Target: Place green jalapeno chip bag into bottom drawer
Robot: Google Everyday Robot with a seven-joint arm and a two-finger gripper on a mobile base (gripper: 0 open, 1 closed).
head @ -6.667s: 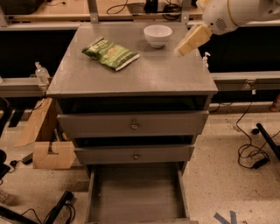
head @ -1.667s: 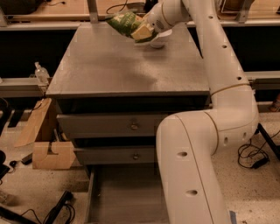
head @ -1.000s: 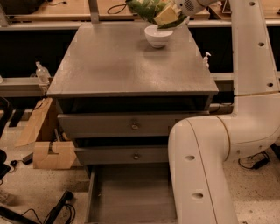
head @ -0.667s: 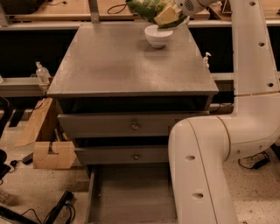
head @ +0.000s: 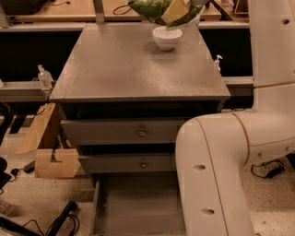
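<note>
The green jalapeno chip bag [head: 154, 10] hangs in the air at the top of the camera view, above the cabinet's back edge. My gripper [head: 177, 9] is shut on the bag, with a yellowish finger across its right side. The bottom drawer [head: 138, 203] is pulled open at the foot of the cabinet; its grey floor shows with nothing on it. My white arm [head: 239, 138] covers the drawer's right part.
A white round bowl [head: 167, 37] stands on the grey cabinet top [head: 133, 64] just below the bag. Two shut drawer fronts with round knobs [head: 142, 133] sit above the open drawer. A cardboard box [head: 50, 152] and cables lie on the floor at the left.
The bag was lifted off the cabinet top by my gripper and carried up and to the right, above the bowl. Over the last second it has moved further.
</note>
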